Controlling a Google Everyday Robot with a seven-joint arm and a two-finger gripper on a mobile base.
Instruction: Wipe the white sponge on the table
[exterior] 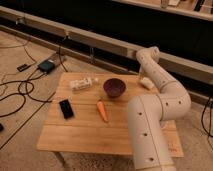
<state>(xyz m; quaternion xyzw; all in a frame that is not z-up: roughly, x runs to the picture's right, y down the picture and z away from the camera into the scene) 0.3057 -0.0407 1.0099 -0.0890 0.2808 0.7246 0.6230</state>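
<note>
The table (75, 135) has a light wooden top. The white robot arm (147, 130) rises at near right and folds over the far right edge. The dark bowl (114, 88) stands far centre. The white sponge (81, 83) lies right of it, untouched. The carrot (102, 111) lies nearer, the black rectangle (65, 108) further left. The gripper (146, 82) sits right of the bowl, jaws spread, holding nothing.

The gripper (146, 82), at the table's (80, 135) far edge, is mostly hidden behind the arm (167, 97).
</note>
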